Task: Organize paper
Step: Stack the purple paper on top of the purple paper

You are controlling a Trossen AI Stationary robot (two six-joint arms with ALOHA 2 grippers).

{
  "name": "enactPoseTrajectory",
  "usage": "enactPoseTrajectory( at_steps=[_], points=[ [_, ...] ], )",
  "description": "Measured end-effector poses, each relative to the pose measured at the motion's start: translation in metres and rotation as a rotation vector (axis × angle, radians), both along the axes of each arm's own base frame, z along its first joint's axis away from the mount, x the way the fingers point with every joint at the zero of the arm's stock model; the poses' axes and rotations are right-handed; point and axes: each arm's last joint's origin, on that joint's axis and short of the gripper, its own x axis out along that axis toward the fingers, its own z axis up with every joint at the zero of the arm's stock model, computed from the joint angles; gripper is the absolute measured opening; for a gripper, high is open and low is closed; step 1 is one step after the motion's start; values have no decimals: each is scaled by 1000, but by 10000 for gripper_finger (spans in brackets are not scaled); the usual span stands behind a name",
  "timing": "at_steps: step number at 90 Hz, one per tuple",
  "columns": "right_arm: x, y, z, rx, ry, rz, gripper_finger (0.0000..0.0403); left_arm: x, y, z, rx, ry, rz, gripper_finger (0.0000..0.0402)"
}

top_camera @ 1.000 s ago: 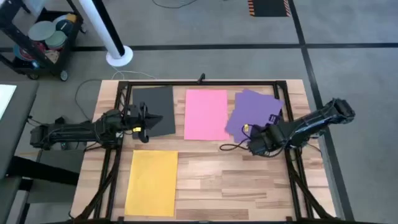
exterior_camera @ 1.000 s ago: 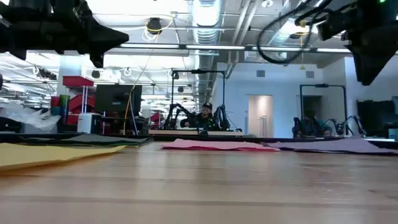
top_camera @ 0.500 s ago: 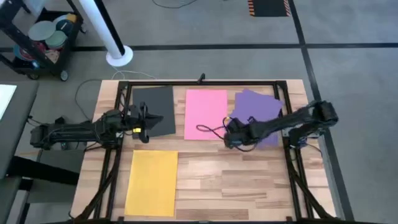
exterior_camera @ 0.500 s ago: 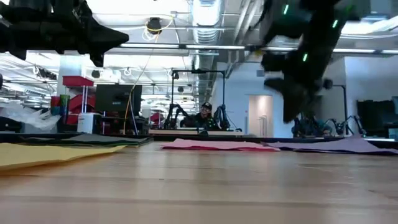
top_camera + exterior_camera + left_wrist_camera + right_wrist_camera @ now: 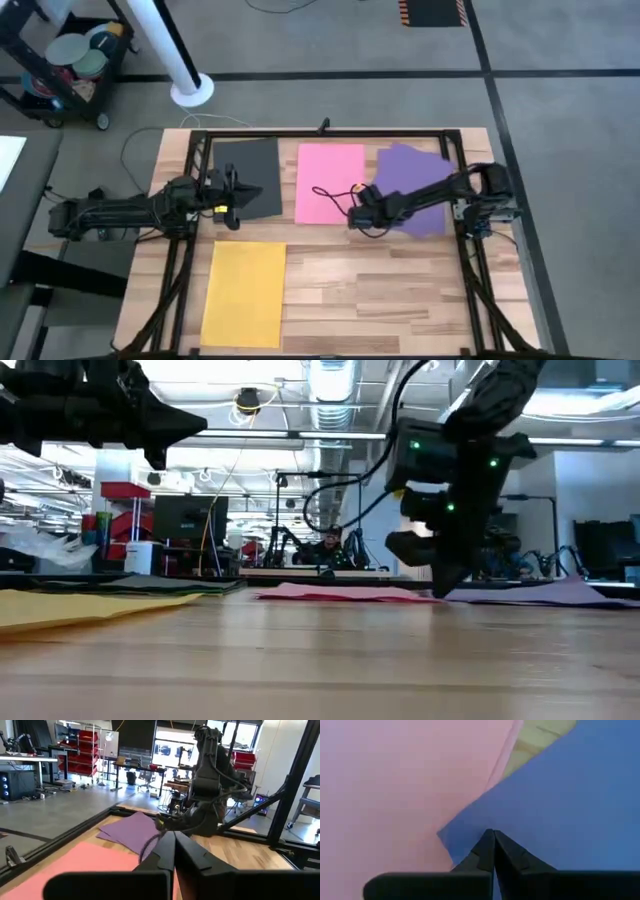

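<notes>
Several paper sheets lie flat on the wooden table: black far left, pink in the middle, purple far right, yellow near left. The purple sheet's near-left corner overlaps the pink sheet. My right gripper is shut and down at that corner. My left gripper is shut and hovers above the black sheet's near edge, well off the table in the low view. My right gripper sets its shut fingertips on the purple sheet just inside its near-left corner. The fingers come from above, slanting in from the table's right. The sheet lies flat, its corner resting on the pink sheet.
A black metal frame runs around the table's far edge and sides. Bare wood fills the near right of the table. A cart and a white post stand off the table at the far left.
My right gripper has moved from above the purple sheet's near edge a short way left and come down from high above the table to the purple sheet's near-left corner. The left arm has kept still.
</notes>
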Motion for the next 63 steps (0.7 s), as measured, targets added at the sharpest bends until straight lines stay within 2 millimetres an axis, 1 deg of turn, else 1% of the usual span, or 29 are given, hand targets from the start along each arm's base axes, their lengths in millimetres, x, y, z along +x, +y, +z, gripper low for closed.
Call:
enactPoseTrajectory(
  at_steps=[16,26,43,52,63],
  points=[
    [-1,4,1,8,42,75,0,0,0,0,0,0,1,0],
    [-7,11,7,31,106,155,0,0,0,0,0,0,2,0],
    [-19,20,14,64,216,232,0,0,0,0,3,1,2,0],
    [-21,23,23,57,188,242,0,0,0,0,3,1,2,0],
    [-22,23,37,24,103,197,0,0,0,0,4,0,2,0]
  ],
)
